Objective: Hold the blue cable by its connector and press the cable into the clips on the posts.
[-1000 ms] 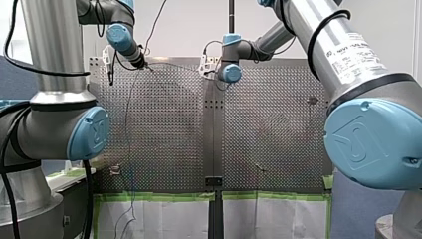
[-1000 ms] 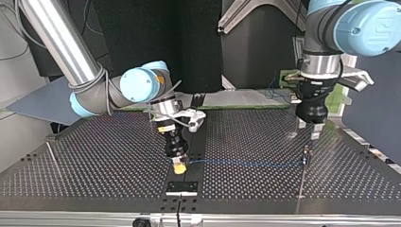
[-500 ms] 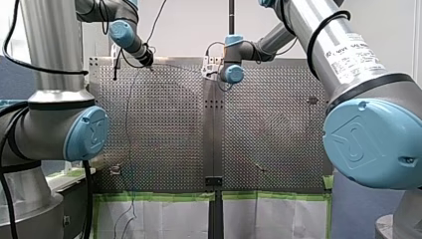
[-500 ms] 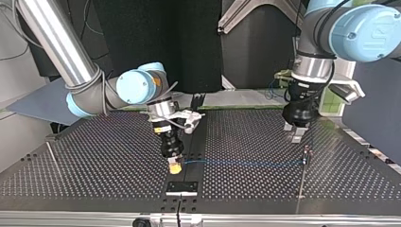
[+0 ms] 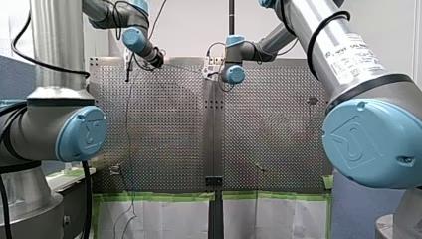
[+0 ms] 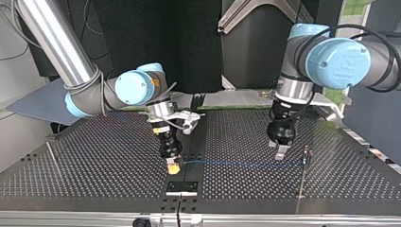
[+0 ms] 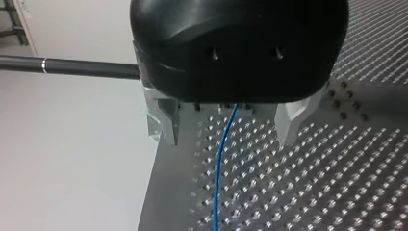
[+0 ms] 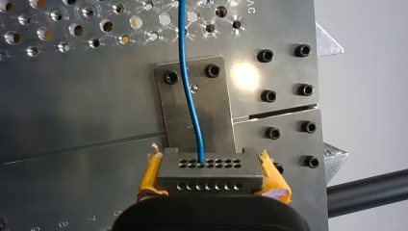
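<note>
At mid table (image 6: 94, 161), right hand (image 6: 174, 166) clamps connector (image 8: 210, 175), blue cable (image 6: 246, 164) trailing

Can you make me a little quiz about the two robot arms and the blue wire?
1. True or false: my left gripper is shut on the blue cable.
2. Which colour are the pads of my right gripper? A green, B yellow, C pink.
3. Fill the gap: my right gripper holds the cable by its grey ____.

Key:
1. False. Its fingers stand wide open, and the cable passes between them.
2. B.
3. connector.
</note>
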Controlling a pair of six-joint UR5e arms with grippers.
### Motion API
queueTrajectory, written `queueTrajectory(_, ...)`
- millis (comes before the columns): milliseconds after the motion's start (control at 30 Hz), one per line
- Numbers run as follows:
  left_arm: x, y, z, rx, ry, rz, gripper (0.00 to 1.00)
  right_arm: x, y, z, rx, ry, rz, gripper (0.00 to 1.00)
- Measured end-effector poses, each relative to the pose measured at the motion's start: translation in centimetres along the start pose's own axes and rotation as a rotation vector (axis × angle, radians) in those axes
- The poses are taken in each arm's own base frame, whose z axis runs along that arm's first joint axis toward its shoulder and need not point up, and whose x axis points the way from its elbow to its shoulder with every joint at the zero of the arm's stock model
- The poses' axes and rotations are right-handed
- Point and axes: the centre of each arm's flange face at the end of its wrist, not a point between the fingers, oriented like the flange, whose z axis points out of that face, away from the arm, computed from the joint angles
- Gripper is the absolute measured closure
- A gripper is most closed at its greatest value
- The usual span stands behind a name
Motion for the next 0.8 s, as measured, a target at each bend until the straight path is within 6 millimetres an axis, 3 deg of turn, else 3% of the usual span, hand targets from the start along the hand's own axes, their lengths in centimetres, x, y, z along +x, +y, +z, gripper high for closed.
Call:
queueTrajectory(467, 0.7, -0.2, 3.0, -0.071, -0.061, -0.014, 0.02, 0.0, 0.0, 0.0, 0.001, -0.003, -0.003, 1.00)
queueTrajectory(700, 2.4, -0.5, 4.6, -0.074, -0.046, 0.003, 0.02, 0.0, 0.0, 0.0, 0.002, -0.003, -0.003, 1.00)
queueTrajectory(800, 1.9, -0.5, 5.1, -0.092, -0.064, 0.008, 0.02, 0.0, 0.0, 0.0, 0.003, -0.003, -0.003, 1.00)
